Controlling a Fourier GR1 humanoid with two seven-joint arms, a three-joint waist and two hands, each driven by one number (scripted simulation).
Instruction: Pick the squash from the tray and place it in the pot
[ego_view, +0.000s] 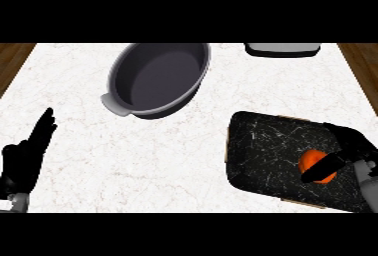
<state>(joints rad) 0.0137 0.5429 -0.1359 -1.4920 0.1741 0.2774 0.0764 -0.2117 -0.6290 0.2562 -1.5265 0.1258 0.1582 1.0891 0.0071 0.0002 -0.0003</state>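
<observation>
**Squash not yet gripped on the dark tray, pot standing apart**

A white, faintly veined marble counter (184, 165) is seen from above, with strips of brown wood at its far left and right edges. The tray (273, 150) is taken as landmark: a flat, rounded-cornered slab of black stone-like material streaked with thin white veins, with a pale wooden edge showing beneath its rim. On the tray's right part lies the squash (313, 161), a small, smooth, orange rounded shape, partly hidden. The right hand (351, 150), black and glossy, is still open at the squash, with the thumb laid across its front and the fingers behind it. Up and to the left of the tray, well apart from it, stands the pot (156, 77), an oval grey metal vessel with a smooth dark inside and a small lug handle at its near-left end. Far to the left of the tray the left hand (26, 155) is held upright, its fingers straight and pressed together. Directly beyond the tray, a white, dark-rimmed object (282, 49) is cut off by the view's top
</observation>
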